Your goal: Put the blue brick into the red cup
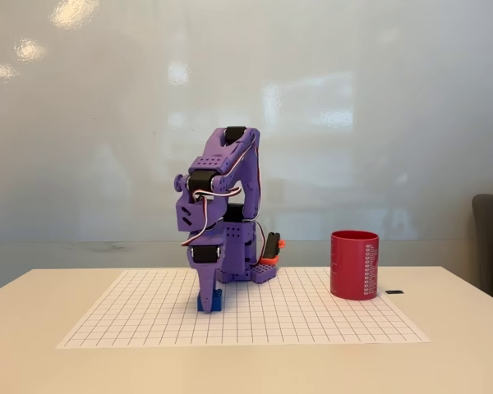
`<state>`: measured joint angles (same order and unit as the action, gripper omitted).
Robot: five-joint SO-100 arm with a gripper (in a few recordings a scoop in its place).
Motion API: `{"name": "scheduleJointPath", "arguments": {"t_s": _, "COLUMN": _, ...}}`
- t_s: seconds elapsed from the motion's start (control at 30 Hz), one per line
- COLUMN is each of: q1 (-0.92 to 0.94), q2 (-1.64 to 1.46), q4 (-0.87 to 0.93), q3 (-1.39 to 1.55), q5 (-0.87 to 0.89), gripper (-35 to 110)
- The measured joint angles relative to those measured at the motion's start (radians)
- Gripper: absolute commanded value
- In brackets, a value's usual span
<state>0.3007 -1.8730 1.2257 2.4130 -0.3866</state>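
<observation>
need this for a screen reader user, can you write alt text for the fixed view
A purple robot arm reaches straight down, its gripper at a small blue brick on a white grid sheet. A dark red cup stands upright to the right on the sheet, apart from the arm.

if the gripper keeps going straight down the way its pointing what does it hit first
The gripper points straight down at the blue brick, but its fingers would meet the gridded sheet beneath first. Its fingertips already seem level with the brick; whether they touch it is unclear.
</observation>
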Motion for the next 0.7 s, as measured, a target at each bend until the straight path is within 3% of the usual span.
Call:
{"name": "scheduleJointPath", "arguments": {"t_s": 0.37, "q1": 0.009, "q2": -0.02, "q4": -0.005, "q3": 0.003, "q5": -0.025, "gripper": 0}}
{"name": "scheduleJointPath", "arguments": {"t_s": 0.7, "q1": 0.135, "q2": -0.129, "q4": 0.387, "q3": -0.437, "q5": -0.189, "gripper": -1}}
